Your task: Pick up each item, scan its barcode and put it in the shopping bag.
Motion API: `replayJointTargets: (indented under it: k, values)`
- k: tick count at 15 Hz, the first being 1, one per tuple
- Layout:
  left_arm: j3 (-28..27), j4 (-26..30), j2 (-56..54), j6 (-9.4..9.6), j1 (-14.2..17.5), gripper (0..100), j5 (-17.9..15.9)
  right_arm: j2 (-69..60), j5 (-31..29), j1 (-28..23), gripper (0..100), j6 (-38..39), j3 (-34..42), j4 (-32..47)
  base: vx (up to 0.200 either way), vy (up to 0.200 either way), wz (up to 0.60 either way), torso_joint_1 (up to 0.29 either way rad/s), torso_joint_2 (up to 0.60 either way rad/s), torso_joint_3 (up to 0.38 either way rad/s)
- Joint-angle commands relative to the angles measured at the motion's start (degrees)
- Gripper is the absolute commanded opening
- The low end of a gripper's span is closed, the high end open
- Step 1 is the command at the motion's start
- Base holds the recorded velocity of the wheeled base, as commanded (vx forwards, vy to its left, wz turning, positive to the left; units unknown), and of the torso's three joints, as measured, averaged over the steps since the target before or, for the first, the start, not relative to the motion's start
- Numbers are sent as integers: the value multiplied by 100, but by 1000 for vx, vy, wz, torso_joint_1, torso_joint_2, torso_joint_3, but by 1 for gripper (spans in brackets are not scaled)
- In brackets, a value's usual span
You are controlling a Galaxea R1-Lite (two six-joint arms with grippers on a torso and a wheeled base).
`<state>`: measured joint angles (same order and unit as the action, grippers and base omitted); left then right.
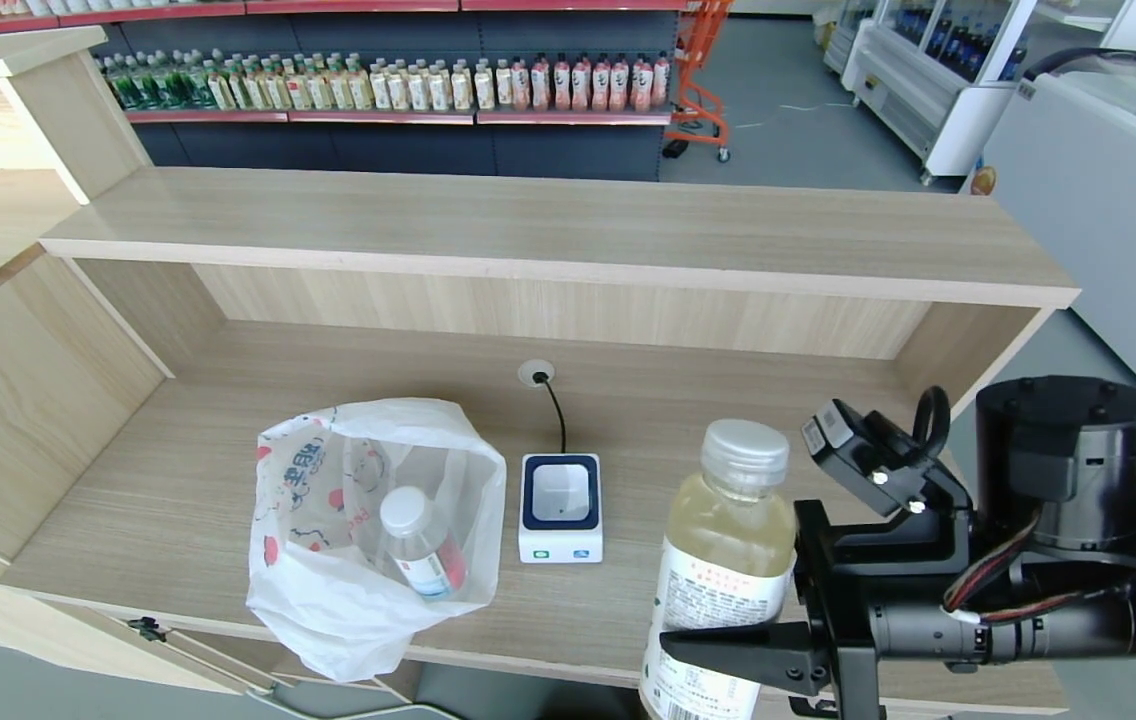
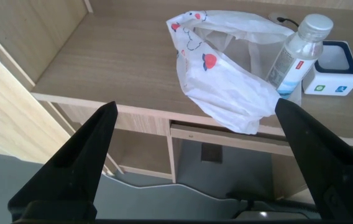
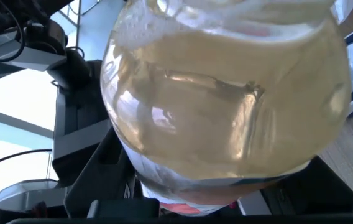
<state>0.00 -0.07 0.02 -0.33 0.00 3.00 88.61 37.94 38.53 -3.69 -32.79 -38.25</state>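
Nearest the robot, at the right front edge of the table (image 1: 178,480), the right end effector (image 1: 728,650) pinches a drink bottle (image 1: 728,545) across its labelled body and holds it upright, cap up. The right wrist view looks up along the bottle's clear shoulder (image 3: 226,106) at the pale yellow liquid inside. It looks nearly full, so I judge it fairly heavy for its size. The plastic wall is stiff but smooth and could slip in a light grip. The labelled waist, where it is held now, seems the best place to grip. The left end effector (image 2: 195,180) hangs higher than the table's front edge with its fingers spread wide and nothing between them.

On the table to the left of the held bottle sits the scanner (image 1: 560,505), window facing up. Just beside it on the left stands the shopping bag (image 1: 368,540), mouth open, with a small bottle (image 1: 418,545) leaning inside. The thin, soft bag may sag as things are dropped in. A cable (image 1: 558,410) runs from the scanner to a hole farther back.

The held bottle's base is cut off, the far finger is hidden behind it, and I cannot make out its barcode.
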Motion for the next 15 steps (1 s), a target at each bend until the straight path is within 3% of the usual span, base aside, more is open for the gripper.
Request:
replayJointTargets:
  k: [1,6,15]
  values:
    - [0,-1,-2,-2,0,100,-1,86,3,-4,0,44,-140,20,0,0,0,0,0,0]
    - [0,-1,-2,-2,0,100,-1,77,-14,-4,0,774,-526,345,0,0,0,0,0,0]
    - [0,-1,-2,-2,0,100,-1,86,-375,172,0,958,-562,459,0,0,0,0,0,0]
